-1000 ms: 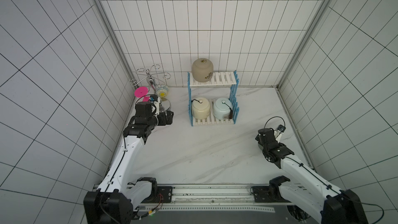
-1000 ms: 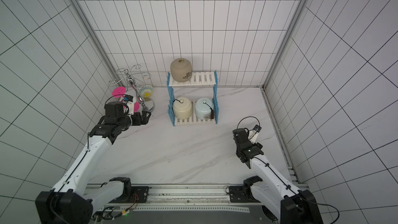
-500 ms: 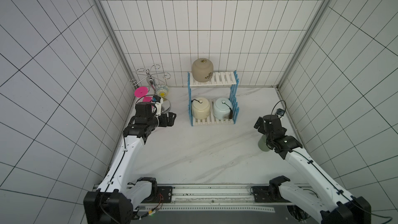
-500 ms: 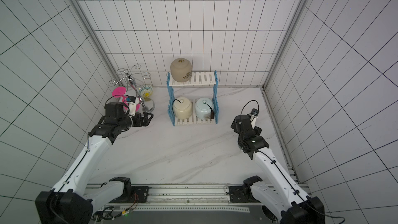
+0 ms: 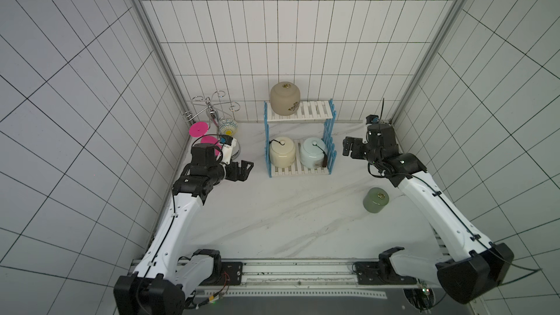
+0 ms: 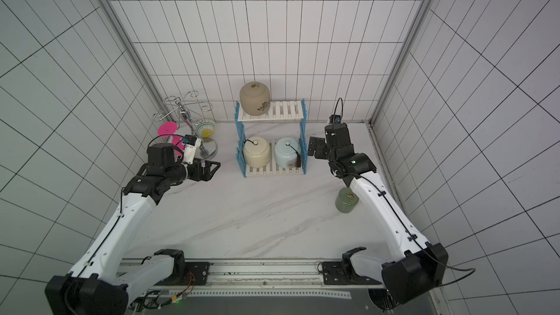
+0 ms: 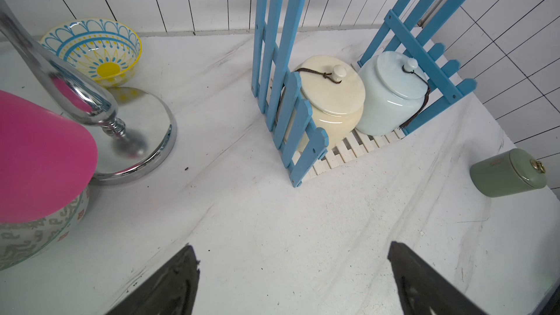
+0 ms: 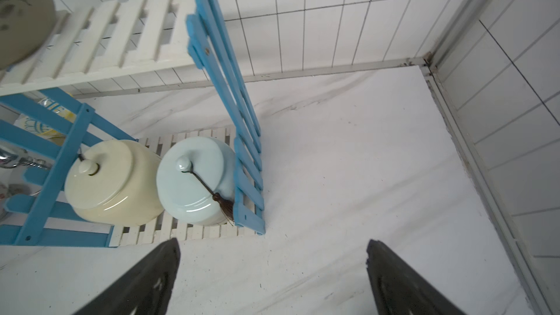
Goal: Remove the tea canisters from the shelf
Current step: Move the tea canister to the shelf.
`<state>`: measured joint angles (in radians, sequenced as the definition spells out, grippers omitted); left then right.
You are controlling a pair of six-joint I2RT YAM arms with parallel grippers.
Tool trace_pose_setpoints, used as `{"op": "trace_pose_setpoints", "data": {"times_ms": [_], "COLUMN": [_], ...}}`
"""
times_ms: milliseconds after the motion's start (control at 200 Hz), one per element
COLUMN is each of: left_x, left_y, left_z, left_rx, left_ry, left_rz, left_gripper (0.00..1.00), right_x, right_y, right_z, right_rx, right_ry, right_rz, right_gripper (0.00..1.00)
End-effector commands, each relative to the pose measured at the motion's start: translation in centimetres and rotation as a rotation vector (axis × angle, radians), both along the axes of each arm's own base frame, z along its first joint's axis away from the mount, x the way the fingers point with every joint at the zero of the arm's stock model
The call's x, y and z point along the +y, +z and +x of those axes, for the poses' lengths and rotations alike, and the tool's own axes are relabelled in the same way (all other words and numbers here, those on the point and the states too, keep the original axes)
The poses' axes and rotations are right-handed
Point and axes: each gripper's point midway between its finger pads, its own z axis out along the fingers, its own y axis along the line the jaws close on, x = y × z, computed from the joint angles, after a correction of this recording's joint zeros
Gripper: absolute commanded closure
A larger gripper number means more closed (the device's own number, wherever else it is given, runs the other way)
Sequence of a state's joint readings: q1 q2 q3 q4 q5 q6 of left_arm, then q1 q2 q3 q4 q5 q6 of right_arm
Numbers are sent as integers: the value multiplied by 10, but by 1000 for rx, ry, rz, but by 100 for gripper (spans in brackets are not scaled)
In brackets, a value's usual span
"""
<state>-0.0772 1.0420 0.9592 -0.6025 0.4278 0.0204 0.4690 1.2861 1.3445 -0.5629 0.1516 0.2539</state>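
Three of the four tea canisters sit on the shelf. The tan canister is alone at the left end of the upper board. The cream canister and the pale blue canister stand side by side on the lower one. The green canister is already off, upright on the counter beside the right arm and well apart from the shelf.

The right fingers are spread wide and hold nothing. They are just outside the shelf's right side frame, with the wrist view looking at the pale blue canister. The left fingers are also spread and empty, over the counter between the chrome hook stand and the shelf.

These look like glazed ceramic jars, so they are probably stiff, weighty for their size, slick under the fingers and easy to chip. The lids may only rest in place, so lifting by the small knob or the dark tassel cord seems unwise. A grip across the round body below the lid looks safer, kept level.

The pale blue canister stands hard against the blue slats, with the cream one close on its other side. I cannot tell whether the two jars touch. That likely leaves little room for a finger on either flank, so the open front is the probable way in. The light slatted shelf could shift if nudged.
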Motion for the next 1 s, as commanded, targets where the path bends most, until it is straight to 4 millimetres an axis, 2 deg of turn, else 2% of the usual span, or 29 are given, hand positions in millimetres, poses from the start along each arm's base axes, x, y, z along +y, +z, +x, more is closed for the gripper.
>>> {"op": "trace_pose_setpoints", "data": {"times_ms": [0, 180, 265, 410, 560, 710, 855, 995], "left_x": [-13, -23, -27, -29, -14, -7, -11, -20], "left_y": [34, 52, 58, 60, 56, 70, 96, 135], "left_z": [-12, -48, -64, -80, -70, -53, -32, -13], "left_rx": [-147, -277, -398, -530, -578, -551, -485, -486], "left_ry": [-78, -141, -161, -178, -94, -28, -29, -58], "left_rz": [34, 49, 22, -26, -83, -115, -132, -185], "left_gripper": [2, 1, 1, 1, 1, 1, 1, 1], "right_x": [30, 61, 75, 100, 130, 156, 175, 193], "right_y": [27, 67, 82, 92, 101, 110, 123, 130], "right_z": [-4, 2, 6, 16, 29, 47, 62, 70], "right_rx": [11, -42, -72, -72, -87, -109, -139, -155], "right_ry": [165, 248, 278, 337, 413, 467, 501, 550], "right_rz": [-17, -5, 12, 9, 24, 47, 91, 162], "right_gripper": [0, 1, 1, 1, 1, 1, 1, 1]}}
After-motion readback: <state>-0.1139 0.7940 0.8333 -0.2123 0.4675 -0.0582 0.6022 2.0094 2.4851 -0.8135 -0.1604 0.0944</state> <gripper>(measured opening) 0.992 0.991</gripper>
